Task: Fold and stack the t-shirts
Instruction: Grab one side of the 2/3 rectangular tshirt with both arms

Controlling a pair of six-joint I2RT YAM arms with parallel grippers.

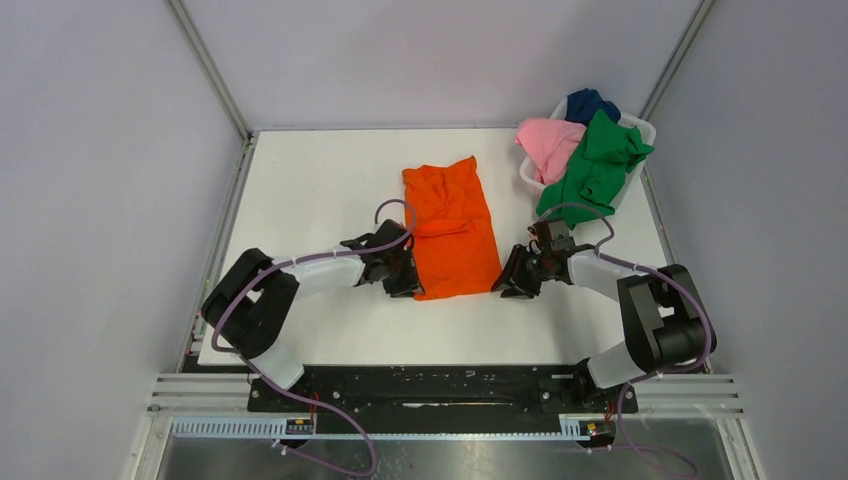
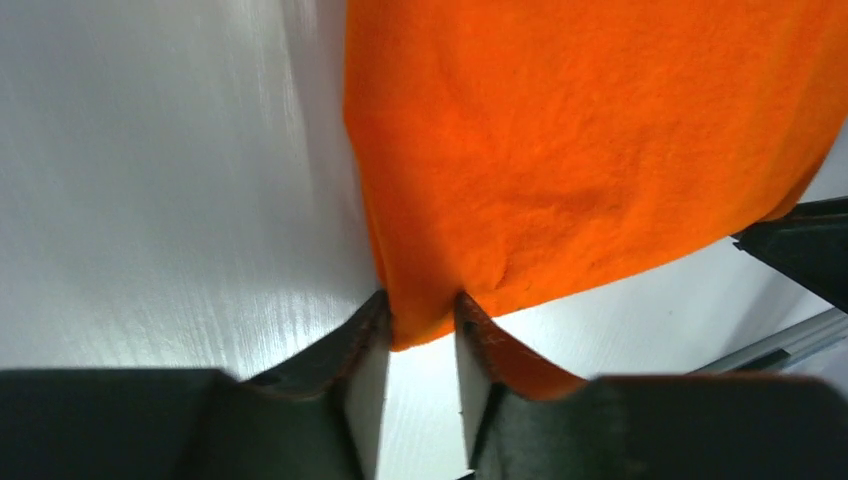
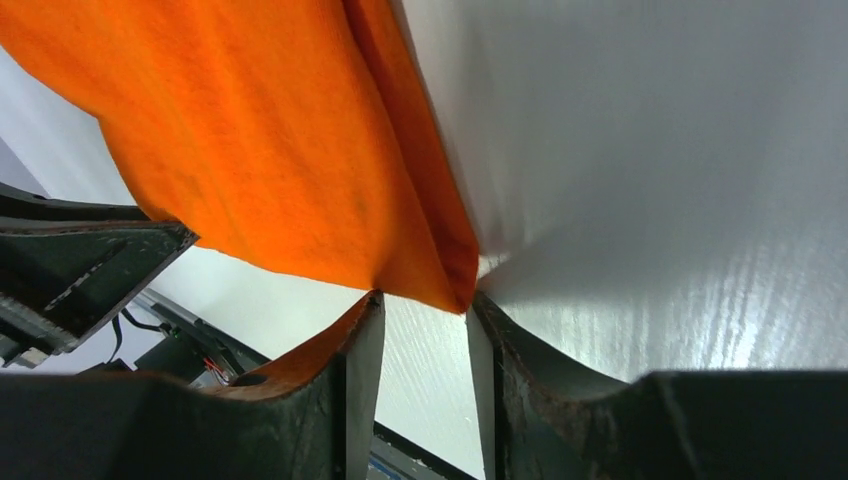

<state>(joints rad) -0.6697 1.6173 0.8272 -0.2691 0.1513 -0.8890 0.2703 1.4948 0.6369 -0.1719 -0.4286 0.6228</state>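
Observation:
The orange t-shirt (image 1: 452, 230) lies folded into a long strip in the middle of the white table. My left gripper (image 1: 408, 285) is at its near left corner and my right gripper (image 1: 503, 287) at its near right corner. In the left wrist view the jaws of the left gripper (image 2: 422, 305) stand narrowly apart with the corner of the orange cloth (image 2: 590, 150) between the closing tips, not yet pinched. In the right wrist view the right gripper (image 3: 425, 300) is closing on the other corner of the cloth (image 3: 260, 150) the same way. The pink (image 1: 548, 143), green (image 1: 598, 165) and dark blue (image 1: 588, 103) t-shirts are heaped in the basket.
The white plastic basket (image 1: 645, 128) stands at the table's back right corner, with the green shirt hanging over its front. Grey walls and metal posts close in the table on the left, back and right. The arm bases sit on the black rail (image 1: 430, 385) at the near edge.

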